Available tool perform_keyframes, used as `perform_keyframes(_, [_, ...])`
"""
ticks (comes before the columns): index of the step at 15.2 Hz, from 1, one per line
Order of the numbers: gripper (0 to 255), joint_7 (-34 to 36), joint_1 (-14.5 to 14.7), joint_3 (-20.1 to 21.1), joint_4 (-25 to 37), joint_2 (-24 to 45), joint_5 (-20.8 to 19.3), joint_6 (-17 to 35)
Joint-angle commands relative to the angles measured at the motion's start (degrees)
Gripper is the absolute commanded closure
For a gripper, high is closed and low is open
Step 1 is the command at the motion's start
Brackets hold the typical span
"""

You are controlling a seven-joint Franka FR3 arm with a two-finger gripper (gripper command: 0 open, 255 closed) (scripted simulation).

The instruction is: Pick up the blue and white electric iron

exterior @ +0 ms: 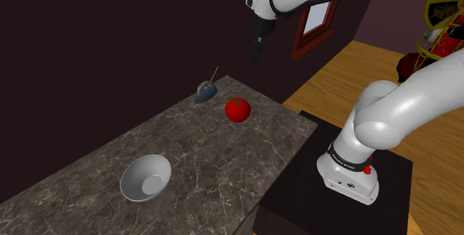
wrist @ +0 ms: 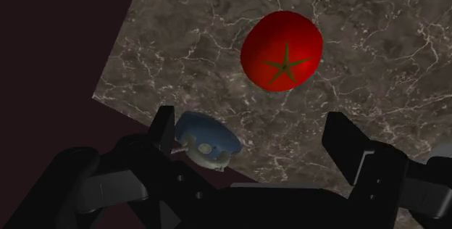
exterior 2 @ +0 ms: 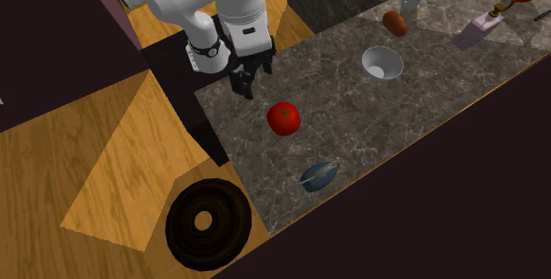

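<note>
Approach is the step in hand, I judge. In the shoulder view a pale bowl point(exterior: 145, 178) sits on the dark marbled counter point(exterior: 208, 166). The blue-grey iron point(exterior: 206, 91) lies by the far edge, near the red tomato point(exterior: 238, 109) and at its ten o'clock. My hand point(exterior: 255, 56) hangs well above both, at one o'clock from the tomato, fingers spread, pinching nothing. Next I should centre over the iron, straddle its body, descend and close.
</note>
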Motion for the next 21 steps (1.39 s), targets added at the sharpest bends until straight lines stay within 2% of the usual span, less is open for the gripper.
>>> perform_keyframes(1, [0, -3.98, 0.81, -1.04, 1.45, 4.42, -0.42, 3.58])
perform_keyframes(11, [0, -23.44, 3.99, -4.06, 10.15, 25.72, 0.98, 18.48])
perform_keyframes(21, [0, -41.55, 3.80, -1.35, 25.41, 47.05, 4.03, 26.74])
